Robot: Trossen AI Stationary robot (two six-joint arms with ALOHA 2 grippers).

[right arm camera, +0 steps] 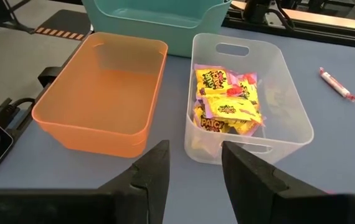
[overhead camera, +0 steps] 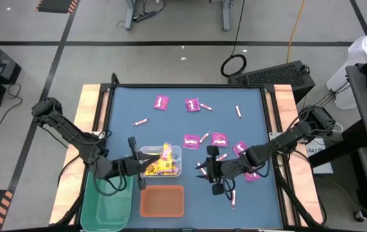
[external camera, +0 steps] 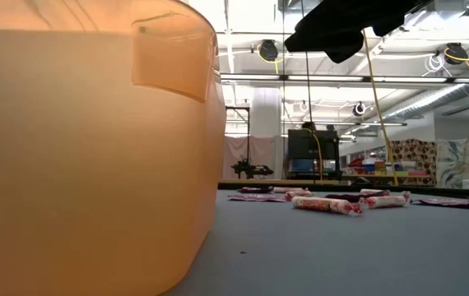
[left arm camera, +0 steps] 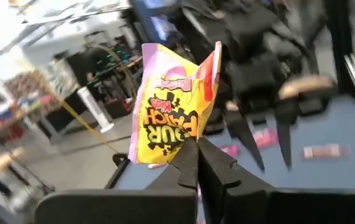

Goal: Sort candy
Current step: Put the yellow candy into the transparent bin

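Blue matting covers the counter [overhead camera: 170, 138], which sits on a grey workshop floor with cables and equipment around it. Near the front edge stand three bins: a green bin [overhead camera: 106, 206] at the left corner, an orange bin [overhead camera: 161, 201] beside it, and a clear bin [overhead camera: 170, 153] just behind the orange one, holding a heap of yellow packets [right arm camera: 224, 109]. Left tool [left arm camera: 196, 163] is at the clear bin's left side, its fingers clamped shut on one yellow packet [left arm camera: 171, 115], which stands up above the fingertips. Right tool [right arm camera: 193, 163] hovers just right of the clear and orange bins, pointing toward them, its fingers apart with nothing between them. Magenta packets [overhead camera: 161, 102] and thin pink-and-white sticks [overhead camera: 140, 122] lie scattered across the middle and right of the counter, one packet right by the clear bin; more sticks [external camera: 327, 205] show low across the surface
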